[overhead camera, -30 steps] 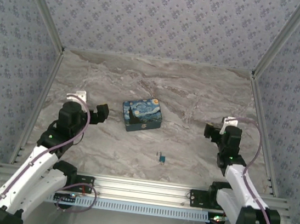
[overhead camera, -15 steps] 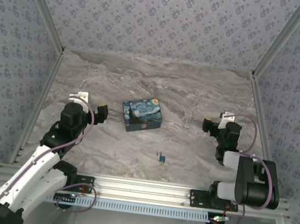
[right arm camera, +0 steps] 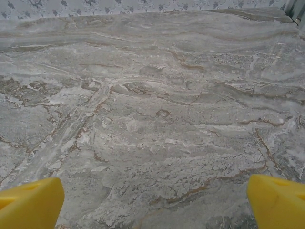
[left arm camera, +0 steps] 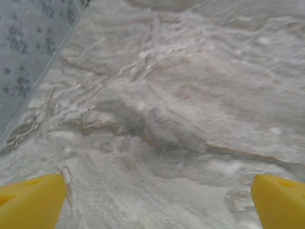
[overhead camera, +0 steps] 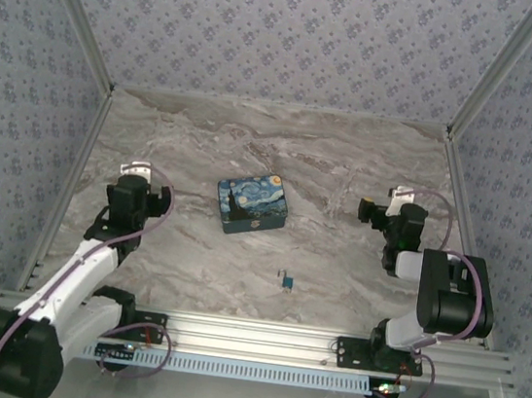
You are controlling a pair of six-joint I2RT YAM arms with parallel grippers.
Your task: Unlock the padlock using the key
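Note:
The blue starry-night box (overhead camera: 251, 205) sits mid-table. A tiny pale speck (overhead camera: 256, 224) on its near face could be a clasp; it is too small to tell. A small blue-and-dark piece, apparently the padlock (overhead camera: 287, 279), lies on the marble in front of the box. My left gripper (overhead camera: 152, 196) hovers left of the box, well apart from it. In the left wrist view it (left arm camera: 157, 202) is open, with its yellow fingertips (left arm camera: 28, 200) wide apart over bare marble. My right gripper (overhead camera: 371, 213) hangs far right of the box. It (right arm camera: 155, 202) is open over bare marble too.
The marble table (overhead camera: 348, 171) is walled by patterned panels on three sides. Aluminium rails (overhead camera: 258, 335) run along the near edge by the arm bases. The left wall's foot (left arm camera: 43, 71) is close to my left gripper.
The left gripper has turned away from the box toward the back left wall. The right arm has folded up, its gripper shifting slightly left and back. Both stay open.

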